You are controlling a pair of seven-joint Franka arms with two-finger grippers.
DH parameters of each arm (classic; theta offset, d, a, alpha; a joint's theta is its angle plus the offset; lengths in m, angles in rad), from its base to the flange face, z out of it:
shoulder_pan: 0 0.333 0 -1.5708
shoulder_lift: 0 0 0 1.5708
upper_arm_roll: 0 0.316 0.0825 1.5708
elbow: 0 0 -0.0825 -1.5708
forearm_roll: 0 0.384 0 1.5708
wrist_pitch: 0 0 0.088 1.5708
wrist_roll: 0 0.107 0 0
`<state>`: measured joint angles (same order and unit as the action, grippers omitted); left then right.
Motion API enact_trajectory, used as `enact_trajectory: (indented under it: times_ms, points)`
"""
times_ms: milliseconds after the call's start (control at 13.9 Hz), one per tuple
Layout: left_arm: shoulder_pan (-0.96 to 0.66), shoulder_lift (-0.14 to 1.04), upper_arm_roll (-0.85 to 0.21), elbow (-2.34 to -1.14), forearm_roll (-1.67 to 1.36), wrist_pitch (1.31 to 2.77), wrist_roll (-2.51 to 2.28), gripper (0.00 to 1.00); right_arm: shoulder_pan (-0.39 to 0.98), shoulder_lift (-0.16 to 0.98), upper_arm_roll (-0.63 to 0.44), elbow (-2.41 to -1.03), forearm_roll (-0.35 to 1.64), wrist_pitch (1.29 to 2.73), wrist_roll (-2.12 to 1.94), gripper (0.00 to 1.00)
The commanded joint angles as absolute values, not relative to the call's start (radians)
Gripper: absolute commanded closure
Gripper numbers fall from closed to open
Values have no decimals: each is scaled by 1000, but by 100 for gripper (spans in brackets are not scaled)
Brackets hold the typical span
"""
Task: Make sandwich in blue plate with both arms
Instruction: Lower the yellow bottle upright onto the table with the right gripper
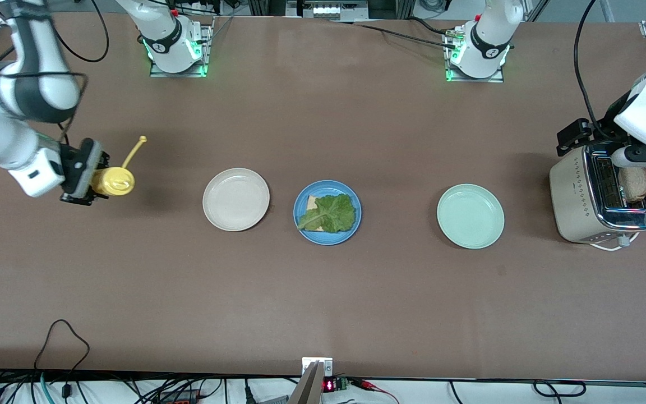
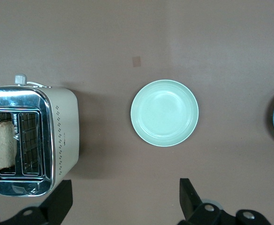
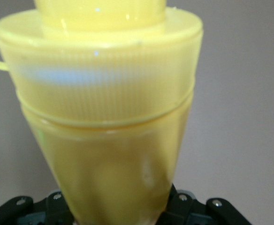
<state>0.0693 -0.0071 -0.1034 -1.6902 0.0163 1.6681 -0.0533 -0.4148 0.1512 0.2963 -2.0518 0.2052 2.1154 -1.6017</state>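
The blue plate, carrying one bread slice topped by a lettuce leaf, is shown mid-bench between a cream plate and a mint plate. The right claw is clenched on a yellow squeeze bottle; the left claw, released, is held over a toaster containing a bread slice; no legible writing is visible

The yellow bottle fills the right wrist view, the fingers showing on either side below; lettuce covers most of the bread.
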Motion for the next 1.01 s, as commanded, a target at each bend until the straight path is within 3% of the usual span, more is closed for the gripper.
enact_trajectory:
  times_ms: [0, 360, 937]
  points:
    - [75, -15, -106, -1683, 11, 1658, -57, 0, -533, 210, 314, -2059, 326, 2114, -1840, 100]
    - [74, -15, -106, -1683, 11, 1658, -57, 0, -696, 412, 316, -2034, 485, 2114, -2150, 100]
    - [75, -15, -106, -1683, 8, 1660, -57, 0, -775, 572, 321, -1987, 528, 2114, -2191, 100]
